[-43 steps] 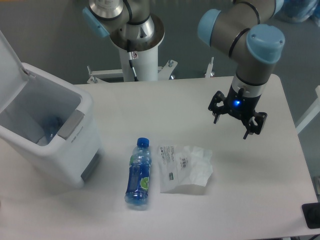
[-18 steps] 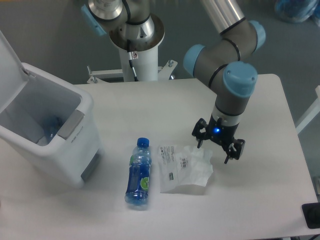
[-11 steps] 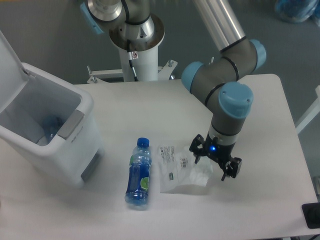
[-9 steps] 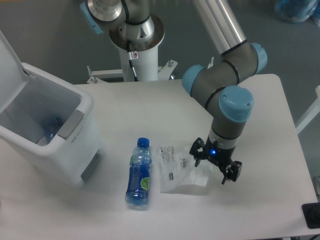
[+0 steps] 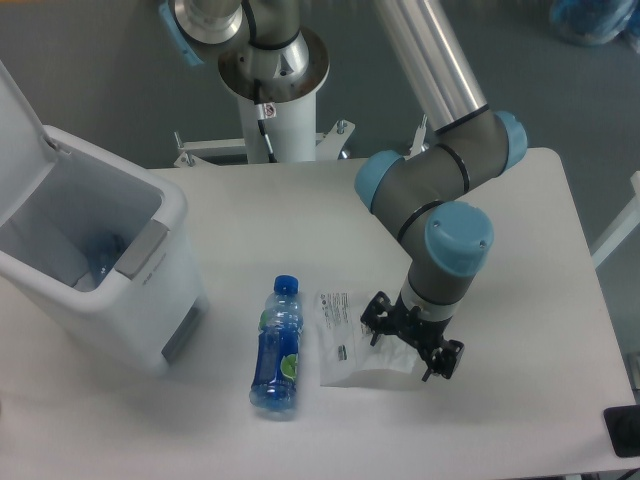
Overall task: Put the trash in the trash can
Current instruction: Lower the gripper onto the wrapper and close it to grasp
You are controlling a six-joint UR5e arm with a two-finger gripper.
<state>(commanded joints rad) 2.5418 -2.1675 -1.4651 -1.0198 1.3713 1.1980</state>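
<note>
Camera view: the gripper (image 5: 412, 346) hangs with spread jaws directly over the wrapper (image 5: 352, 352), gripping nothing; the bottle (image 5: 278, 349) lies beyond the wrapper, toward the trash can (image 5: 100, 275).

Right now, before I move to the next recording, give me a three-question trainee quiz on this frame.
1. True or false: the trash can has its lid raised.
2. What is the hand directly over? A) bottle B) wrapper C) trash can
3. Fill in: the bottle lies on its side on the table with its blue cap pointing toward the ____ edge.

Key: 1 true. 2 B. 3 far.
</note>
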